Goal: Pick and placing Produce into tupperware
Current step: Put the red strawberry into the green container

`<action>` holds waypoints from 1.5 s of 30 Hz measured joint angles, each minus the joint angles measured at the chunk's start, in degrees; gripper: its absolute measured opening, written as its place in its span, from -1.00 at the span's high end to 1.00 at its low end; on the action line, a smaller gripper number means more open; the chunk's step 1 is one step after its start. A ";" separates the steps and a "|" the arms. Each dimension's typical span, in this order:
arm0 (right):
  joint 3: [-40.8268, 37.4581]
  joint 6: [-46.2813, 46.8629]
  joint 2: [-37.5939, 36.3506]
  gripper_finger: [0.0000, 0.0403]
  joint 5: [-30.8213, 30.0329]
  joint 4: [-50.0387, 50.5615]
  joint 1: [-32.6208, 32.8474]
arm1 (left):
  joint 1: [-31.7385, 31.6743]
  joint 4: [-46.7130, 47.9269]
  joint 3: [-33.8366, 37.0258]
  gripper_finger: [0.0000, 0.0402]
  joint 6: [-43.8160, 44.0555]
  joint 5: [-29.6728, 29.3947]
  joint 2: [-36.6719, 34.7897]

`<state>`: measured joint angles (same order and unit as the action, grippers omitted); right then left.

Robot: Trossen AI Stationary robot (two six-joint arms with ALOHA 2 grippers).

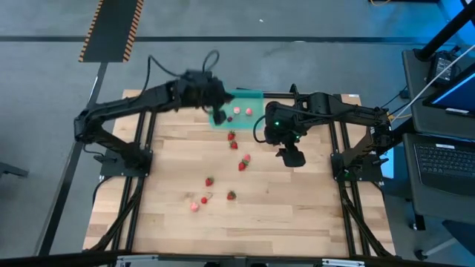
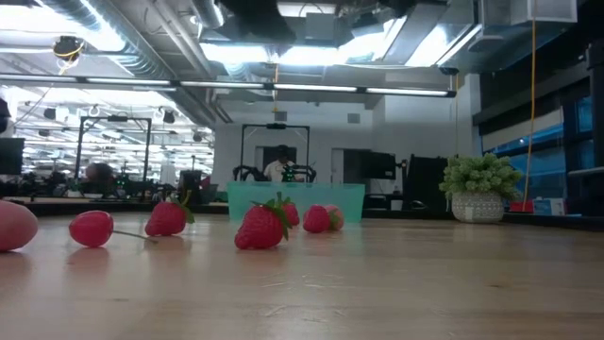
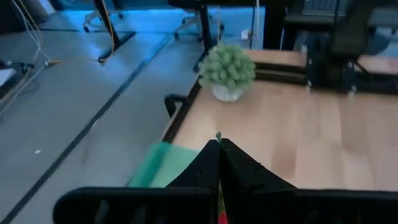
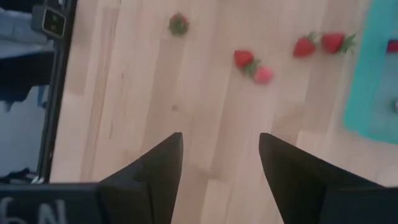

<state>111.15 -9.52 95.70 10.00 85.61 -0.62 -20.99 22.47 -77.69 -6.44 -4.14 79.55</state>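
Observation:
The teal tupperware (image 1: 251,96) sits at the table's far middle and holds three small pieces. Several red strawberries (image 1: 241,166) and a pink piece (image 1: 194,207) lie scattered on the wood nearer the front; the low view shows them in a row (image 2: 262,227) before the tupperware (image 2: 311,194). My left gripper (image 1: 220,115) hangs over the tupperware's near left corner (image 3: 163,167), shut on a strawberry. My right gripper (image 1: 291,156) hovers open to the right of the berries, with bare wood between its fingers (image 4: 221,155). My left gripper pinches a strawberry between its two shut fingers. Only a green leaf tip (image 3: 218,135) shows past the fingertips and a sliver of red (image 3: 219,210) farther back; the fingers hide the rest. The berry is lifted clear, above the tupperware's edge.
A green bushy plant in a white pot (image 3: 227,70) stands near the table's far edge, also visible in the low view (image 2: 479,186). Black frame rails (image 1: 141,141) run along both table sides. Bare wood lies at the near right (image 1: 297,215).

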 joint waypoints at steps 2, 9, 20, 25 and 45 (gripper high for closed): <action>0.00 0.22 0.00 -0.06 0.00 2.52 0.00 | -3.89 -1.43 0.00 1.00 -0.17 4.20 1.10; 0.00 1.09 0.00 -0.06 -0.01 4.36 0.02 | -11.88 -5.26 0.02 1.00 -1.91 12.26 9.02; 0.00 -3.86 -0.70 -0.06 -5.47 4.37 -3.03 | -17.34 -9.63 0.07 1.00 -5.16 16.96 22.09; 0.00 -4.41 -3.57 -0.06 -5.51 4.33 -7.20 | -18.01 -7.72 0.06 1.00 -4.85 17.15 25.62; 0.00 -6.01 -8.13 -0.06 -5.51 2.07 -16.48 | -19.77 -3.57 7.68 1.00 -5.04 19.89 27.53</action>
<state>111.15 -15.53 87.57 4.49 87.69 -17.10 -40.77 18.90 -70.02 -11.48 15.75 107.09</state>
